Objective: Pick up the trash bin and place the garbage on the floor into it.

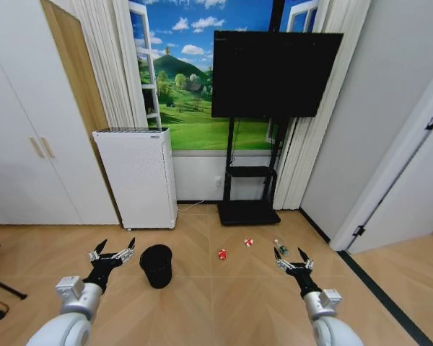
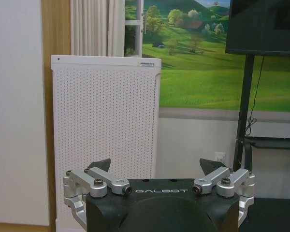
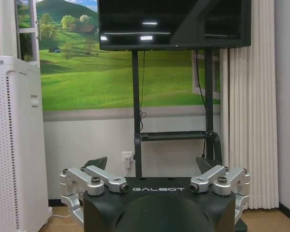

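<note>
Left gripper (image 1: 114, 249): arm extended forward and low, fingers spread apart, empty; trash bin (image 1: 156, 265) upright on floor just beside it, inboard. Right gripper (image 1: 292, 257): arm extended likewise, fingers spread, empty; bottle (image 1: 281, 246) just ahead, two red-and-white wrappers (image 1: 222, 254) floor-lying toward the bin.

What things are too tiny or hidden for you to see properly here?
- Garbage: the two red-and-white pieces are too small in the head view to tell wrappers from cans.
- Bottle: too small to read its label.
- Trash bin: its inside is too dark to see.
- TV stand: the right end effector hides its base in the right wrist view.
</note>
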